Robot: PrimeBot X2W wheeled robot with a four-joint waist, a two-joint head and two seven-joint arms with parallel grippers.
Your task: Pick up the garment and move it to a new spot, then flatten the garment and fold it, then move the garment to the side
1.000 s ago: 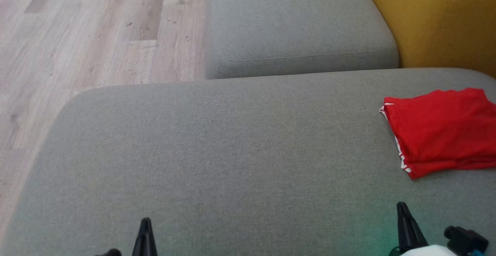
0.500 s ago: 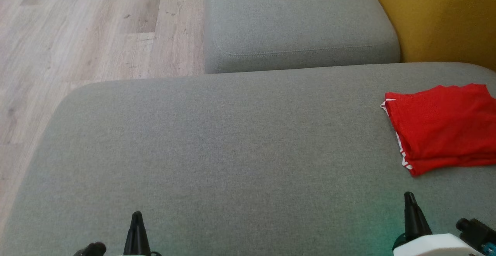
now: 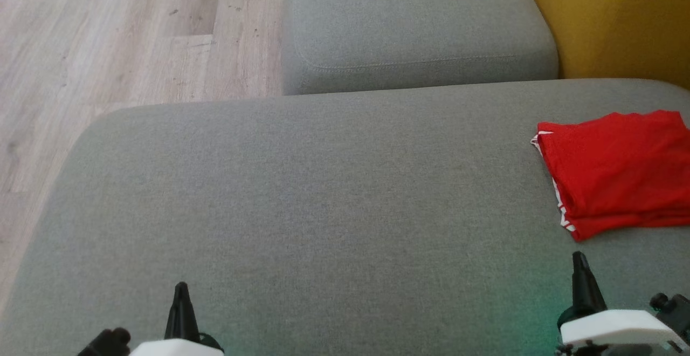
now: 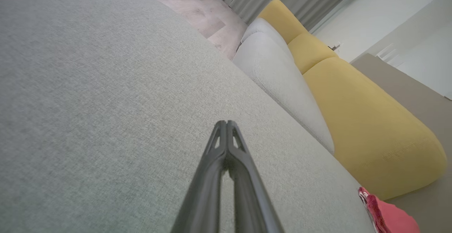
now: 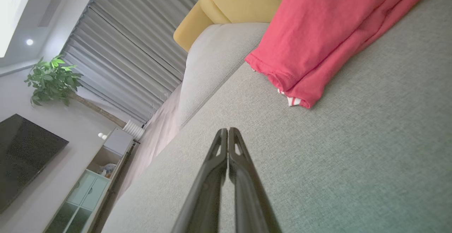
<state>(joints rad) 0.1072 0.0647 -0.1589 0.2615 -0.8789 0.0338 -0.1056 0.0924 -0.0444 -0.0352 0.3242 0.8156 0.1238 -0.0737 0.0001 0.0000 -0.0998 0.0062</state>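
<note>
The garment [image 3: 614,172] is red with white trim, folded into a flat stack at the right edge of the grey sofa seat [image 3: 323,210]. It also shows as a red corner [image 4: 388,215] in the left wrist view and as a layered fold [image 5: 328,31] in the right wrist view. My left gripper [image 3: 181,288] sits shut and empty at the lower left, far from the cloth. My right gripper [image 3: 579,259] is shut and empty too, just short of the garment's near corner. Both wrist views show the fingertips pressed together, left gripper [image 4: 226,123], right gripper [image 5: 228,130].
A second grey cushion [image 3: 415,27] lies beyond the seat, with a yellow backrest [image 3: 620,21] at the far right. Wooden floor [image 3: 108,38] runs along the left. A plant [image 5: 53,81], curtains and a TV cabinet [image 5: 91,183] stand further off.
The head camera has tilted, so the whole scene has slid up a little and more of both wrists shows. The garment has not moved on the seat.
</note>
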